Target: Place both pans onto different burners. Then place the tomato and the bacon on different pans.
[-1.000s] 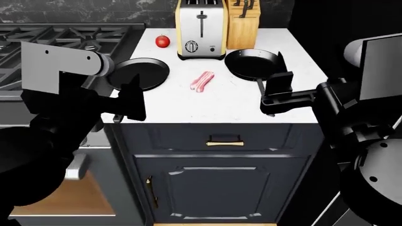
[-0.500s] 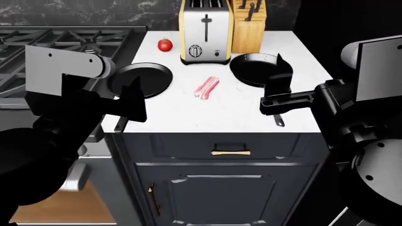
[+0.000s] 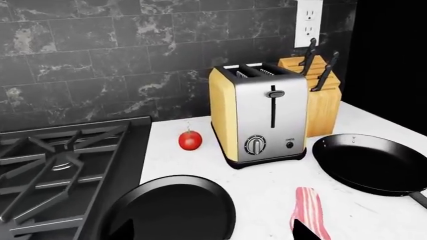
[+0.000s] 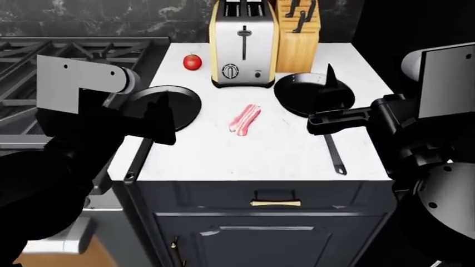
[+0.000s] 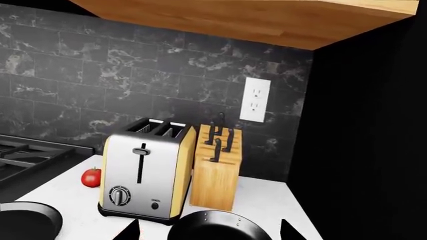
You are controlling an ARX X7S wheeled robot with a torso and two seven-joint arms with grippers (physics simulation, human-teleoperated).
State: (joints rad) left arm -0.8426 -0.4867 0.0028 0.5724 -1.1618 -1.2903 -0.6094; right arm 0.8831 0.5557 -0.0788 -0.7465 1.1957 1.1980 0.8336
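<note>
Black pans sit on the white counter: flat pan at the stove-side edge, deep pan opposite. Both grippers look spread, holding nothing.

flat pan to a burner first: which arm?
Left, probably. The flat pan sits at the counter's stove-side edge, right by the left claw, with the burners beside it. The right claw hangs over the deep pan on the far side.
</note>
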